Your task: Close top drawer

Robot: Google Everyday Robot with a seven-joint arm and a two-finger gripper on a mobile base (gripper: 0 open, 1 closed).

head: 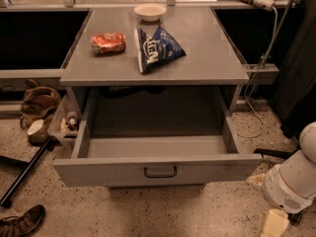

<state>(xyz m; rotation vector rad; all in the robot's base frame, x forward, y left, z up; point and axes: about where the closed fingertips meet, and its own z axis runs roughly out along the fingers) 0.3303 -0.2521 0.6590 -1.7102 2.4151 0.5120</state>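
The top drawer [158, 146] of the grey cabinet [197, 68] is pulled far out and its deep grey box is empty. Its flat front panel [98, 171] faces me, with a small dark loop handle [160, 172] at its centre. My gripper [273, 222] hangs low at the bottom right, below the white arm housing [291, 181]. It is to the right of the drawer's front corner and apart from it. It holds nothing that I can see. No other drawer fronts show.
On the cabinet top lie a blue chip bag [157, 47], a red snack bag [108, 42] and a white bowl [150, 11]. On the floor to the left are a brown bag [38, 102], a black pole [24, 174] and a shoe [22, 222]. A cable [256, 78] hangs at right.
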